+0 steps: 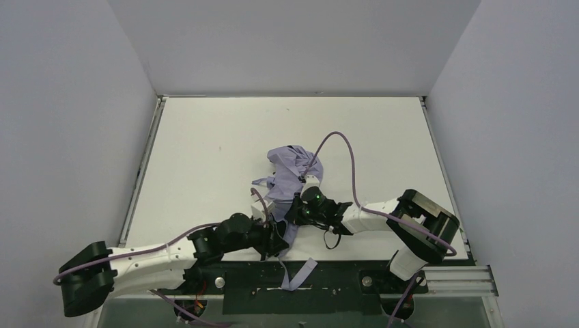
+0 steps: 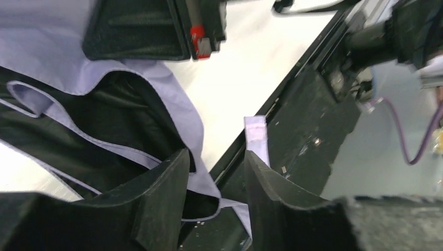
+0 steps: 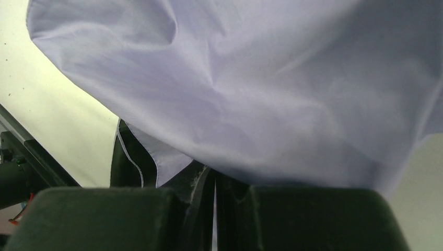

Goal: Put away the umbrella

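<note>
Top external: shows umbrella (image 1: pixel 292 167) as a crumpled lavender heap approx mid-table (image 1: pixel 205 150), w/ collapsed but loose canopy and strap (image 1: pixel 300 273) trailing over the near edge onto the black base plate (image 1: pixel 328 281). Puts right gripper (image 1: pixel 300 198) at the heap's near side and left gripper (image 1: pixel 276 237) just below it, at the fabric's near tail. Left wrist: catches fingers (image 2: pixel 167 193) apart at a moderate gap, w/ lavender hem and strap running btwn them, unclamped. Right wrist: has fingers (image 3: pixel 235 209) squeezed to a thin slit under draped fabric, seemingly pinching a fold; cannot confirm the pinch itself. No sight of shaft or handle in any view. Looks like the gathering step, i.e. bunching loose canopy in before wrapping w/ the strap. Calls next for closing left on the hem or strap, then drawing fabric in tight w/ right as anchor, prob. gently, given thin ribs somewhere inside the heap.
</note>
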Robot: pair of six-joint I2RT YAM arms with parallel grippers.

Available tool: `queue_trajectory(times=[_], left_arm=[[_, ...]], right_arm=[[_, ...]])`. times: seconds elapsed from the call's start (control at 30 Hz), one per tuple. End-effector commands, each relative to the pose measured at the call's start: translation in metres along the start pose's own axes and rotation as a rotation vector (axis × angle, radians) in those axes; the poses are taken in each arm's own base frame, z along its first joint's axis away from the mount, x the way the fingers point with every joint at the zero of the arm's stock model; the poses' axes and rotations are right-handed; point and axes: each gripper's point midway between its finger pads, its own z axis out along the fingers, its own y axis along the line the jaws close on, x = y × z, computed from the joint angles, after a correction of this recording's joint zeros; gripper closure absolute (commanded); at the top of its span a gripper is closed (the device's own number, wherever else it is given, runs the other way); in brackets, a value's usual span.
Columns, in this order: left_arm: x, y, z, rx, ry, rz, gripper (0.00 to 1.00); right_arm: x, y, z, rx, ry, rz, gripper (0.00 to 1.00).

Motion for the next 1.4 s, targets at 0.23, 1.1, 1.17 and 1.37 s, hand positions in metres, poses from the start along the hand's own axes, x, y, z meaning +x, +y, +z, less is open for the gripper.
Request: queue_trajectory(times=[0.23, 1.1, 1.17, 1.37], left_arm=[[-0.136, 0.02, -0.077, -0.255, -0.266, -0.098, 0.34], [-0.277, 0.14, 0.026, -0.069, -0.411, -0.344, 0.12], [-0.277, 0.145, 0.028, -0.068, -0.431, -0.344, 0.12], [-0.29, 0.145, 0.043, 0.045, -0.484, -0.35, 0.12]], right_arm=[[0.036, -0.077, -0.012, 0.288, 0.088, -0.131, 1.0], [0.02, -0.056, -0.01, 0.232, 0.074, -0.166, 0.98], [0.019, -0.055, -0.01, 0.231, 0.073, -0.167, 0.98], [0.019, -0.055, -0.013, 0.23, 0.071, -0.16, 0.98]])
